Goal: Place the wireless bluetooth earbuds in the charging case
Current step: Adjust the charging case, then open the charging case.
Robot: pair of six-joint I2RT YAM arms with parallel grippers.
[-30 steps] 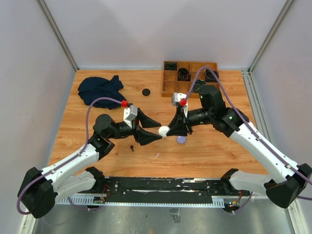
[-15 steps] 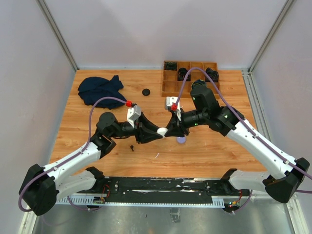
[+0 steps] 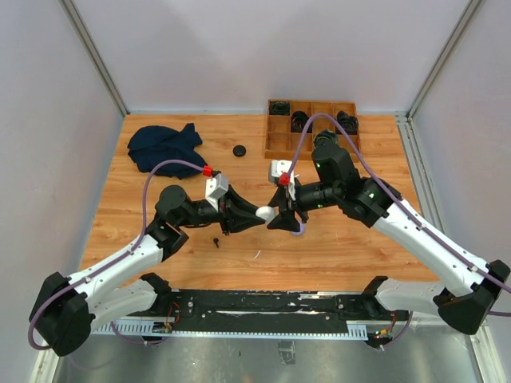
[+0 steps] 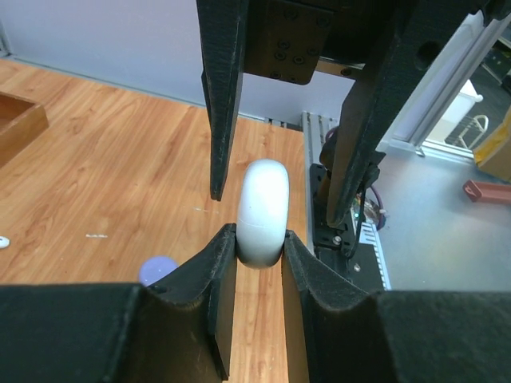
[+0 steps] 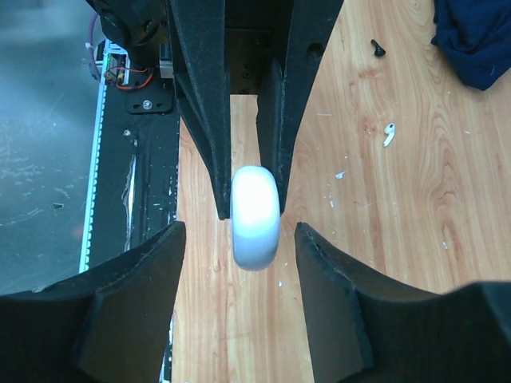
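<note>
White earbud (image 5: 389,134) and black earbud (image 5: 378,49) lie loose on the table (image 3: 359,247) (well apart); left gripper (image 4: 259,239) pinches the charging case (image 4: 263,209), right gripper (image 5: 239,231) gapes wide around it.

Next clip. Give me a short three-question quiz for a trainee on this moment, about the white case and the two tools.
1. True or false: the white earbud sits inside the white case.
2. The fingers of the right tool are: A clamped on the white case; B apart, one on each side of it; C shut with nothing between them.
3. Fill in: the white case is gripped by the ___ tool.
Key: 1 false, it lies on the table. 2 B. 3 left: the left tool pinches it.
</note>
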